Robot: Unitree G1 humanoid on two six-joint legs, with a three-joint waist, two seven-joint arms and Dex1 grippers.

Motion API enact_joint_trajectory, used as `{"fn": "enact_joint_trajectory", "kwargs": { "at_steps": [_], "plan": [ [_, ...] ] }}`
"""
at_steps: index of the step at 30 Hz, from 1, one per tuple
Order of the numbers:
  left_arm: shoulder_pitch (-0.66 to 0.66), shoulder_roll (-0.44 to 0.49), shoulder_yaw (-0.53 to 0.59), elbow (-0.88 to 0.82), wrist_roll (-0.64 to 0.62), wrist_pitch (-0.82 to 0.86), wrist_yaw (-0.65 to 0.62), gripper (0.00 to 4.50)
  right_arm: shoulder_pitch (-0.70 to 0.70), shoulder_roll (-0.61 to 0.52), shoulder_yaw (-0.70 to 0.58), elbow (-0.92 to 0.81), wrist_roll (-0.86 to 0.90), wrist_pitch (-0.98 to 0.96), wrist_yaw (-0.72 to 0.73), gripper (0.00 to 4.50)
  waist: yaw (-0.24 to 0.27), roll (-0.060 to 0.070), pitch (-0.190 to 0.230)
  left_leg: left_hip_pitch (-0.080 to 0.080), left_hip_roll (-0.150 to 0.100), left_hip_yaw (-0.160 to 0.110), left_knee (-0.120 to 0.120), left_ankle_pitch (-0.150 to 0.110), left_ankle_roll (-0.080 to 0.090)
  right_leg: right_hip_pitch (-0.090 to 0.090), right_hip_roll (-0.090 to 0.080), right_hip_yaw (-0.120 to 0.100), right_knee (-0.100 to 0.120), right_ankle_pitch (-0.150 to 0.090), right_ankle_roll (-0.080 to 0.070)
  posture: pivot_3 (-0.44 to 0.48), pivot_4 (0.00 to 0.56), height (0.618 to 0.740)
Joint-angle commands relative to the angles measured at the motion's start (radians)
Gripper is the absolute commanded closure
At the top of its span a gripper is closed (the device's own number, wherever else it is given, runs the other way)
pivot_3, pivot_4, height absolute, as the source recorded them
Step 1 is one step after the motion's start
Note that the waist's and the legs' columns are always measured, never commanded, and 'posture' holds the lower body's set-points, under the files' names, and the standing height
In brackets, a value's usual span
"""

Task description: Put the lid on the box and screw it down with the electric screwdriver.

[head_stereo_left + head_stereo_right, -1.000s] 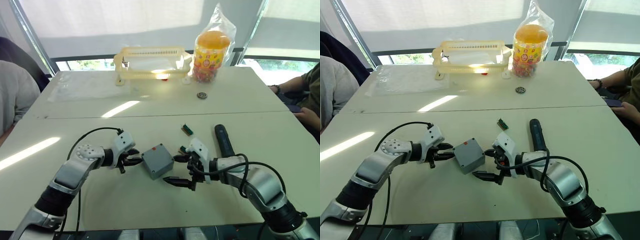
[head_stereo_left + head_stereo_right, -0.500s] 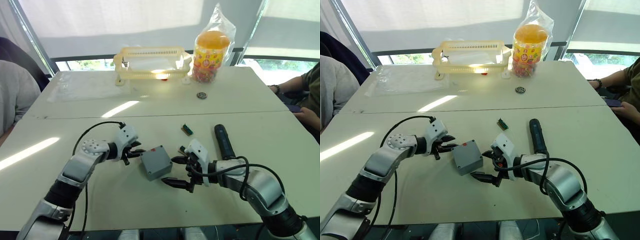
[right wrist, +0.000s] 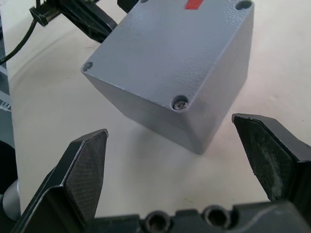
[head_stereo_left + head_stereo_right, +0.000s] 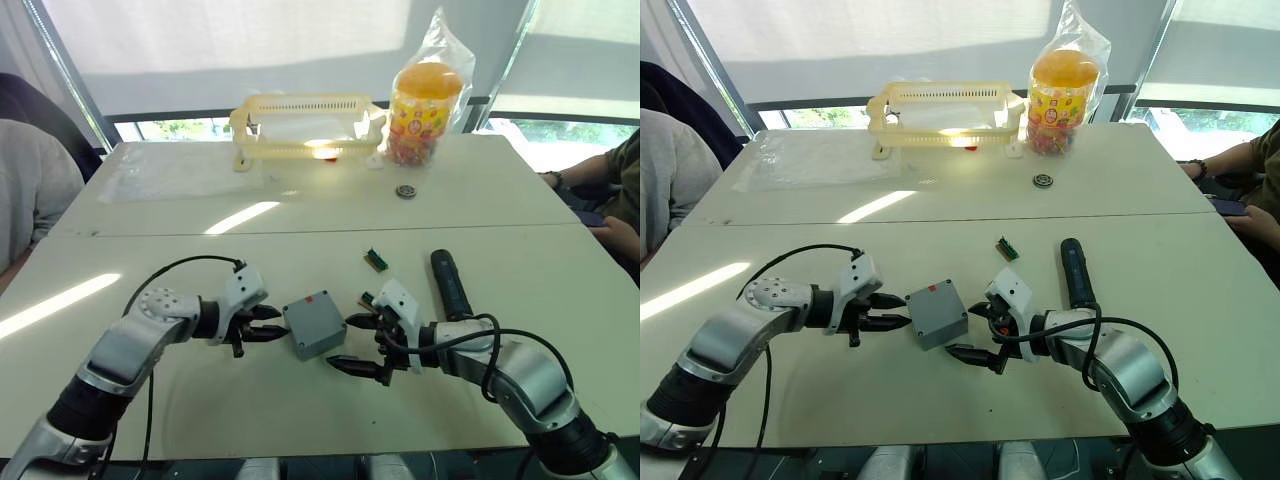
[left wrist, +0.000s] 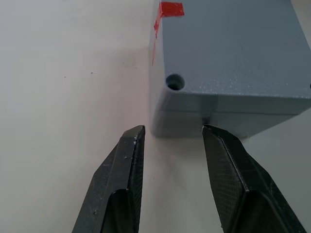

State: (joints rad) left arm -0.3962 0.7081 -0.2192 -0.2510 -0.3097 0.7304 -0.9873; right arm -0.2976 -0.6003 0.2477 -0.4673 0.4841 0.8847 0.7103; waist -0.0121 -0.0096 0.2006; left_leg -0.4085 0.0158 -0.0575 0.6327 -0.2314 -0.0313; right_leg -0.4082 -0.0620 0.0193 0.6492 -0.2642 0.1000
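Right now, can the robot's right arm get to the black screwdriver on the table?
Probably yes. The electric screwdriver lies on the table just beside the right arm, with nothing on it or in between. The right gripper is open and holds nothing, but it points at the box, so the arm would need to turn outward.

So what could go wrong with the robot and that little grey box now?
1. The lid already sits on the box, but one corner hole looks empty, so it may not be screwed tight.
2. Both grippers, left and right, are open beside the box; a nudge could slide it across the table.
3. The electric screwdriver lies untouched, and reaching for it could bump the small green piece.
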Motion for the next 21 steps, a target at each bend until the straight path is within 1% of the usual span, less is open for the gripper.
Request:
{"fn": "enact_joint_trajectory", "kwargs": {
  "at_steps": [1,7,16,18,21],
  "plan": [
    [-0.032,-0.019,-0.011,0.012,0.022,-0.030,0.020,2.63,-0.013,0.011,-0.007,-0.028,0.006,-0.014,0.004,0.01,0.000,0.000,0.000,0.000,0.000,0.000,0.000,0.000,0.000,0.000,0.000,0.000,0.000,0.000,0.000,0.000,0.150,0.740],
    [-0.081,-0.064,-0.021,0.095,0.067,-0.077,0.043,2.63,-0.005,0.038,-0.021,-0.054,0.029,0.008,-0.019,0.01,-0.001,0.000,0.000,0.000,0.000,0.000,0.000,0.000,0.000,0.000,0.000,0.000,0.000,0.000,0.000,0.000,0.150,0.740],
    [-0.082,-0.065,0.003,0.106,0.073,-0.089,0.047,2.63,0.008,0.037,-0.046,-0.084,0.039,0.036,-0.038,0.01,-0.001,0.000,0.000,0.000,0.000,0.000,0.000,0.000,0.000,0.000,0.000,0.000,0.000,0.000,0.000,0.000,0.150,0.740],
    [-0.073,-0.051,0.013,0.090,0.063,-0.083,0.038,2.63,0.001,0.014,-0.080,-0.084,0.044,0.040,-0.031,0.01,-0.001,0.000,0.000,0.000,0.000,0.000,0.000,0.000,0.000,0.000,0.000,0.000,0.000,0.000,0.000,0.000,0.150,0.740],
    [-0.059,-0.011,0.043,0.068,0.042,-0.070,0.011,2.63,-0.003,-0.062,-0.187,-0.109,0.105,0.071,0.016,0.01,0.000,0.000,0.000,0.000,0.000,0.000,0.000,0.000,0.000,0.000,0.000,0.000,0.000,0.000,0.000,0.000,0.150,0.740]
  ]
}}
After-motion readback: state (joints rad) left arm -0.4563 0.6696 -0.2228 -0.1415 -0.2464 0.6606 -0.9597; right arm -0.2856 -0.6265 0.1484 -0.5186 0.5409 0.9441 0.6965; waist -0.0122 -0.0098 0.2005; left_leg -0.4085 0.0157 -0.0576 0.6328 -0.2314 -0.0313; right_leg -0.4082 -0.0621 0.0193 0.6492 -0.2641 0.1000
